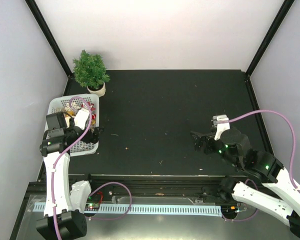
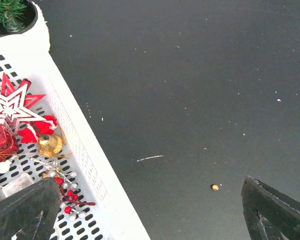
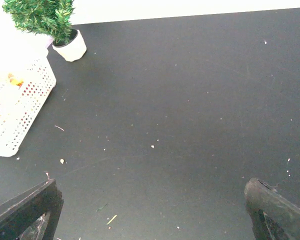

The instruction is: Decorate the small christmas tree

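Note:
The small christmas tree (image 1: 91,70), bushy green in a cream-white pot (image 3: 72,48), stands at the table's far left corner. Just in front of it sits a white perforated basket (image 1: 88,148) holding ornaments: a red and white star (image 2: 11,104), a gold bell (image 2: 50,145), a red cube (image 2: 1,141) and a sprig of red and silver beads (image 2: 65,192). My left gripper (image 1: 95,133) hangs open over the basket's right rim, nothing between its fingers (image 2: 25,210). My right gripper (image 1: 198,140) is open over bare table at the right, holding nothing.
The black tabletop (image 1: 170,115) carries small crumbs (image 2: 215,187) and a pale splinter (image 2: 150,158). White walls and black frame posts (image 1: 47,35) close in the back and sides. A rail with cables (image 1: 140,207) runs along the near edge.

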Motion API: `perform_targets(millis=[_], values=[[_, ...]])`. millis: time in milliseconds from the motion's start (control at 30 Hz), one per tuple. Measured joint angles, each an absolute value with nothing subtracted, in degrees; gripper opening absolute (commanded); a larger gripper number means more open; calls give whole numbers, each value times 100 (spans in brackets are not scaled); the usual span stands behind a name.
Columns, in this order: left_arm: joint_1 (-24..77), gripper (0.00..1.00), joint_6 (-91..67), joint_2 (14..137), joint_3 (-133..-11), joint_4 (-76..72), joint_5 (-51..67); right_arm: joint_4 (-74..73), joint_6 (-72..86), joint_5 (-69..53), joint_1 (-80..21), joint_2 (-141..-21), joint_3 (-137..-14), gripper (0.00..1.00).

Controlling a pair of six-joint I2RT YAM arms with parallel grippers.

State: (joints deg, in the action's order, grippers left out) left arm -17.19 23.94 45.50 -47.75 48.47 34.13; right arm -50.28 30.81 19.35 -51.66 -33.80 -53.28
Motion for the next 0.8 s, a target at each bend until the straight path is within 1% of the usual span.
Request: perform_targets(millis=[267, 533, 700, 733, 800], values=[[-1719, 99, 2394, 4550, -4775, 4847, 3413, -5017, 2987, 1935, -5166, -3500, -5395, 100], [-1719, 99, 2394, 4550, -4775, 4847, 3413, -5033, 2991, 2062, -5166, -4062, -5496, 100], [-1719, 99, 2397, 4591, -4775, 4847, 3413, -5013, 2993, 2060, -5166, -4182, -5485, 100], [-1719, 98, 2405, 4624, -4777, 4849, 3413, -4998, 2991, 2045, -5166, -4195, -5478, 100], [-1719, 91, 2477, 4737, -4838, 4877, 3385, -4930, 2989, 2016, -5166, -4250, -5452, 100]])
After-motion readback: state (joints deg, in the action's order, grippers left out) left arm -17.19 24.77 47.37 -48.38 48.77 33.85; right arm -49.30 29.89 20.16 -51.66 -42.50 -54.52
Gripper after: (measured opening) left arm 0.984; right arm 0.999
